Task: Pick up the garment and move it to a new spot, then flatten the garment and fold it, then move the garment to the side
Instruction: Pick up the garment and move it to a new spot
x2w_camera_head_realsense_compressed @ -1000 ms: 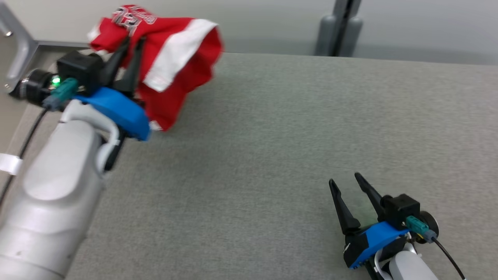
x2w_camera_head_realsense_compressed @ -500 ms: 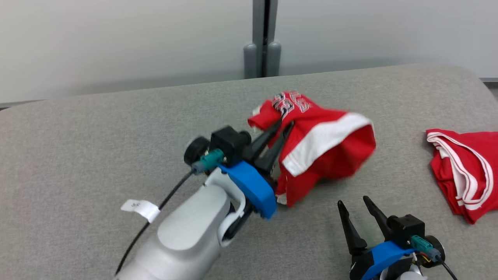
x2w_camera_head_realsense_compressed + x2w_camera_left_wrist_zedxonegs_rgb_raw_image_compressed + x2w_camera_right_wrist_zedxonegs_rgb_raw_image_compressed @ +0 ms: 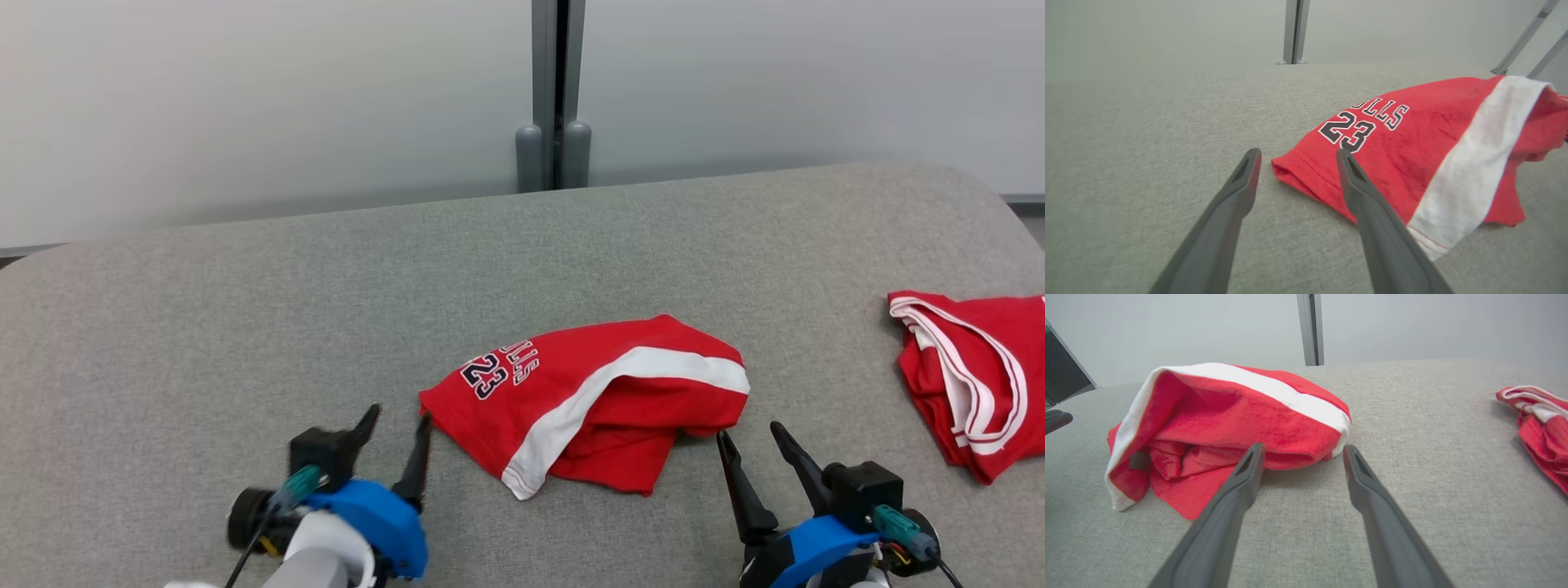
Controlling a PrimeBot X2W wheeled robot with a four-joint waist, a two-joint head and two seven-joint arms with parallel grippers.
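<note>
The garment has left the left gripper, which pinched it above the table half a second ago. It now lies loose on the grey table, just below the middle of the head view. It is a pair of red shorts with a broad white stripe and dark "23" lettering near its left corner, lying rumpled and partly doubled over.

The left gripper has drawn back to the lower left of the head view. Its fingers are spread wide and empty, with the nearer tip just beside the garment's left corner. In the left wrist view the hem of the garment sits between and beyond the fingers of the left gripper.

The right gripper, at the lower right, is also spread wide and holds nothing, its tips just short of the garment's right end.

A second red garment lies at the right edge, well apart. A grey post stands at the top centre.
</note>
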